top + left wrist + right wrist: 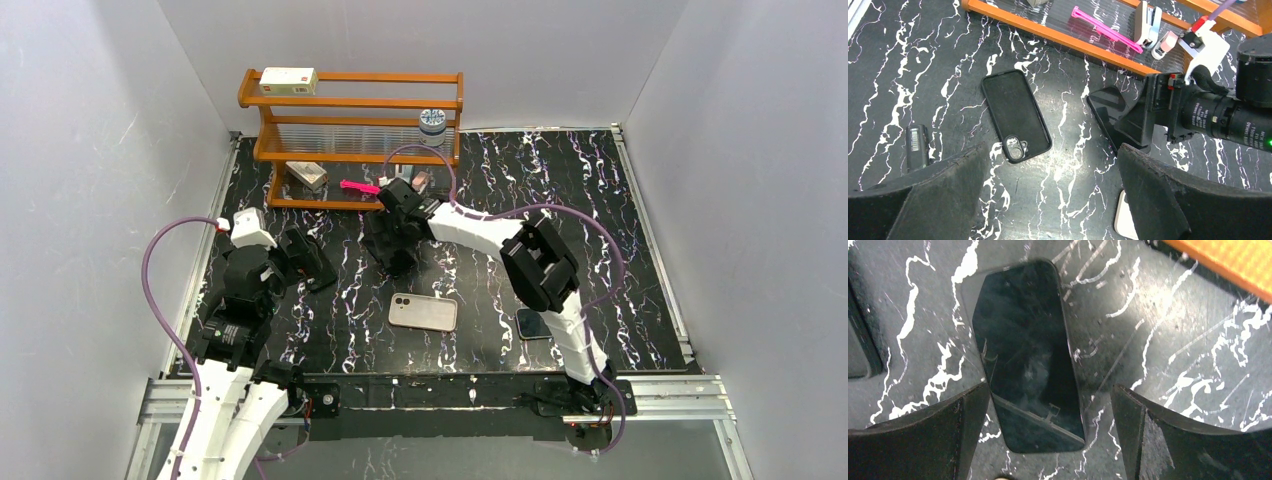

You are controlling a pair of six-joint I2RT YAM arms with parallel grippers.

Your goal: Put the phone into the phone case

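Observation:
The phone (1025, 365) lies flat on the black marbled table with its dark glossy screen up. My right gripper (1048, 430) is open and hovers low over its near end, one finger on each side, not touching it. In the left wrist view the phone (1105, 107) is half hidden under the right gripper (1143, 122). The phone case (1015, 115), a black shell with its camera cutout nearest, lies open side up to the left of the phone. My left gripper (1053, 195) is open and empty, a little short of the case. In the top view the case does not show clearly.
A pinkish-rimmed phone (423, 312) lies near the middle front, and its corner shows in the left wrist view (1125, 220). Another dark phone (533, 323) lies by the right arm. An orange rack (350, 100) stands at the back. A small black block (917, 145) lies left of the case.

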